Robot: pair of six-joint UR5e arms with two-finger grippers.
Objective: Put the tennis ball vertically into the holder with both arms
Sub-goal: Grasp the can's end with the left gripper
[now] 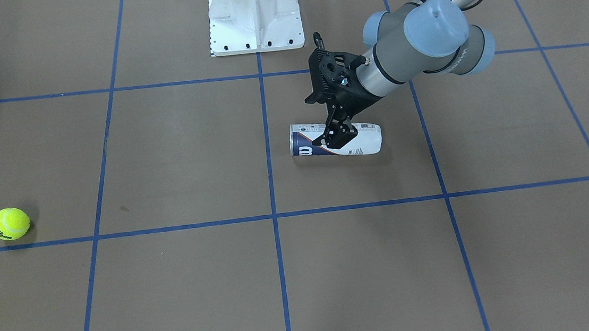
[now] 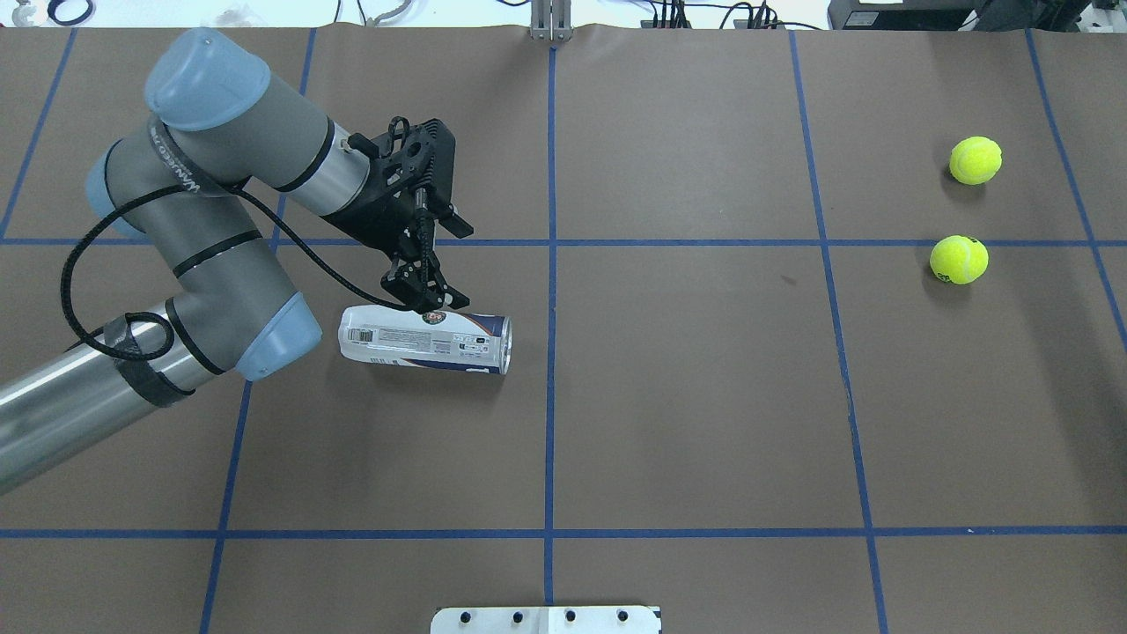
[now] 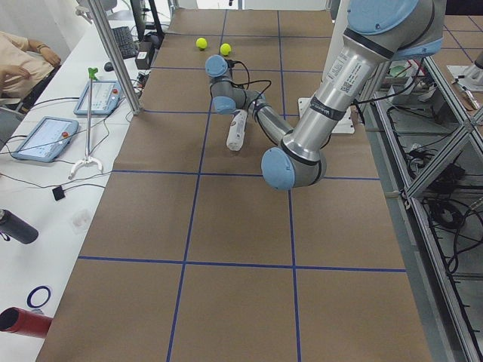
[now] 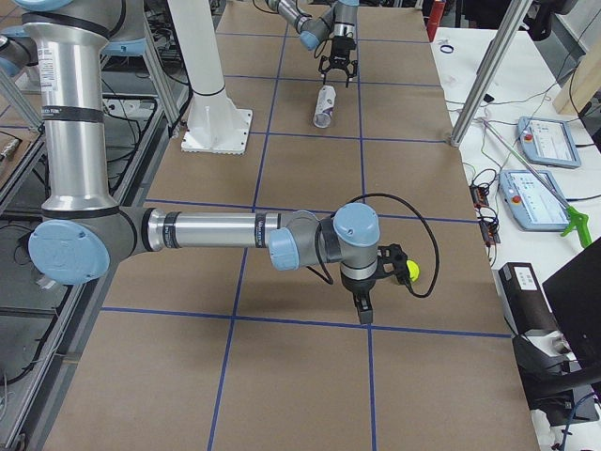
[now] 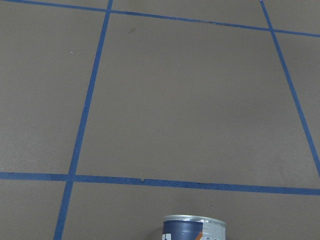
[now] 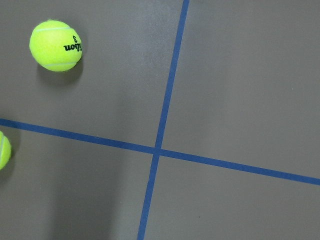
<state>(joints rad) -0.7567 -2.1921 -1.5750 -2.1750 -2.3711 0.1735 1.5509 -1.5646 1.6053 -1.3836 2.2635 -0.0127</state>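
The holder (image 2: 427,341) is a clear tube with a white and navy label, lying on its side left of the table's middle (image 1: 364,140). Its rim (image 5: 194,226) shows at the bottom of the left wrist view. My left gripper (image 2: 429,299) hangs open just over the tube's middle (image 1: 336,139), fingers spread and pointing down. Two yellow tennis balls (image 2: 975,160) (image 2: 959,259) lie far off on the right side (image 1: 9,223). My right gripper (image 4: 364,305) hovers beside one ball (image 4: 410,271); it is open. Both balls (image 6: 55,45) appear in the right wrist view.
The white pedestal base (image 1: 254,14) stands at the robot's edge of the table (image 2: 546,619). Blue tape lines grid the brown table cover (image 2: 704,396). A side bench with tablets (image 3: 41,138) and a seated person's arm (image 3: 23,56) lies beyond the far edge.
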